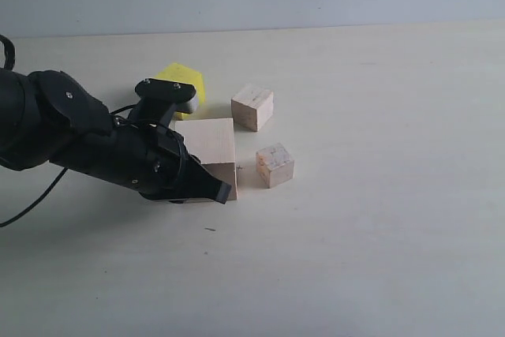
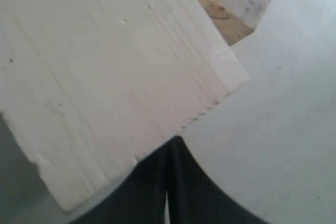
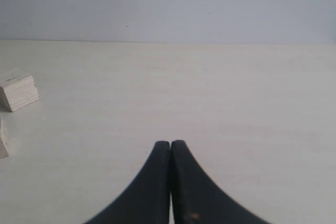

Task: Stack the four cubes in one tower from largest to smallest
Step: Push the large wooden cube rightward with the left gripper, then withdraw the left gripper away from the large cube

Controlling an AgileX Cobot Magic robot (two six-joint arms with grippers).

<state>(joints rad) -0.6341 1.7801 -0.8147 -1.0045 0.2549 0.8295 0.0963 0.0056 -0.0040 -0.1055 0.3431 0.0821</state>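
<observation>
Stacking so far: none. All four cubes sit singly on the worktop (image 1: 379, 258), and there is no tower yet.
Large pale cube (image 1: 207, 141): left of the middle, flat on the worktop with nothing on top. I take it for the base.
Yellow cube (image 1: 183, 78): just beyond the large one, on the far-left side.
Plain small cube (image 1: 252, 106): far and to the right of the large cube, near it but apart.
Marked small cube (image 1: 274, 165): right of the large cube and nearer to me, with a narrow gap between them.
Left gripper (image 1: 222, 192): jaws pressed together, holding nothing. The tip is low at the large cube's near side, and I can't tell whether it touches.
Right gripper (image 3: 170, 144): jaws together and empty, over bare worktop. It does not appear in the exterior view.
Left to do: everything, by my reckoning. Yellow goes onto the large cube, then the plain small one, then the marked one last.
Hidden: the left arm (image 1: 87, 140) covers the large cube's left side and the yellow cube's lower part, so the gap between those two is not visible.
Hard to make out: two of the cubes show at the edge of the right wrist view, one cut to a sliver, and I can't say which they are.
</observation>
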